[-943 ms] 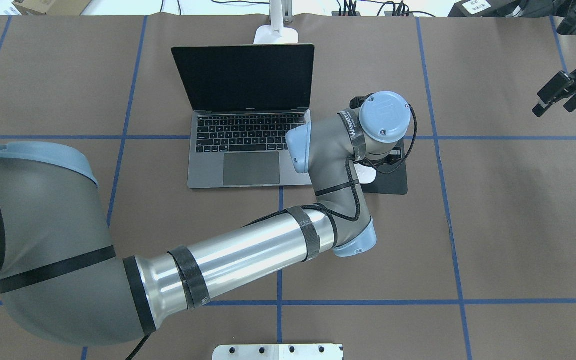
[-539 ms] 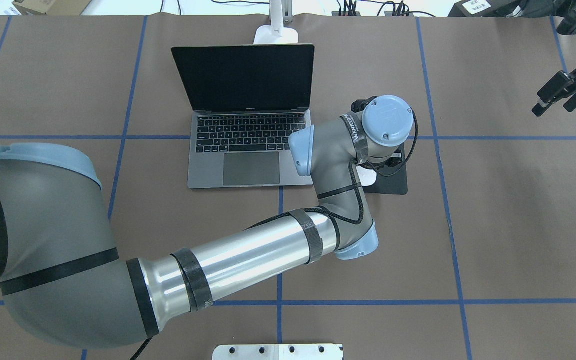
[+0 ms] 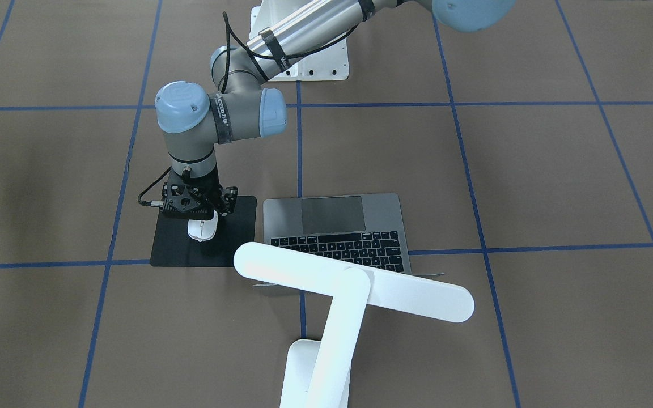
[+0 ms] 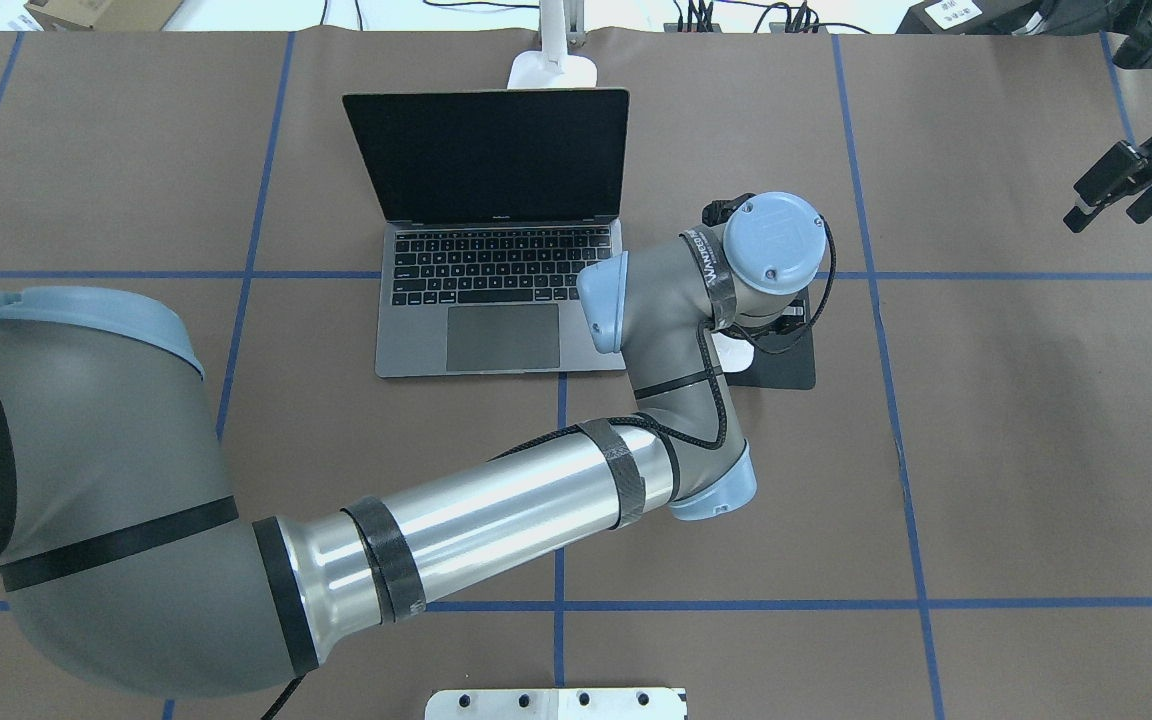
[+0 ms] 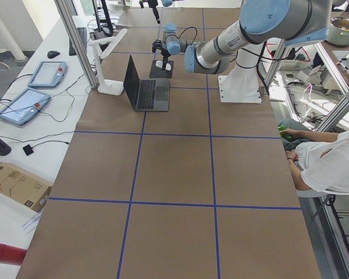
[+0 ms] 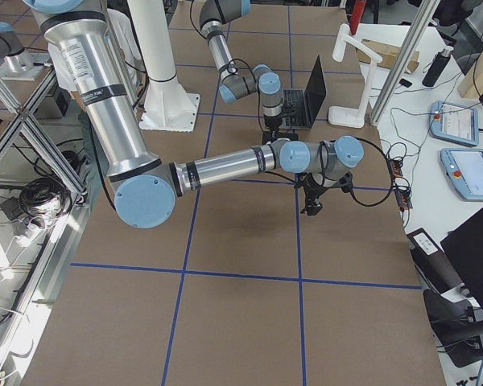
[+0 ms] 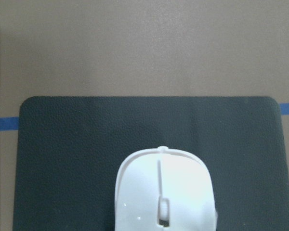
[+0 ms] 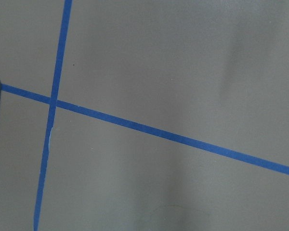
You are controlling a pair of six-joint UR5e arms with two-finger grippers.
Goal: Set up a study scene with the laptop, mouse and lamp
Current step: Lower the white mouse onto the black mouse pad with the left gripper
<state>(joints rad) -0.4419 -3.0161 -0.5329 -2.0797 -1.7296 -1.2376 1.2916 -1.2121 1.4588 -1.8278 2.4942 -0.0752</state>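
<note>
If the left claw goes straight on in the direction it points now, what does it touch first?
The left claw points straight down at the white mouse, which lies on the black mat. It would meet the mouse first. How much gap remains between them, if any, I cannot tell.

mouse [image 4: 733, 352]: largely covered by the left arm [image 4: 496, 510] in the overhead view; cropped at the wrist view's lower edge.
lamp [image 3: 355, 289]: base cropped at lower edge.
left gripper [image 3: 199, 218]: fingertips obscured.
</note>
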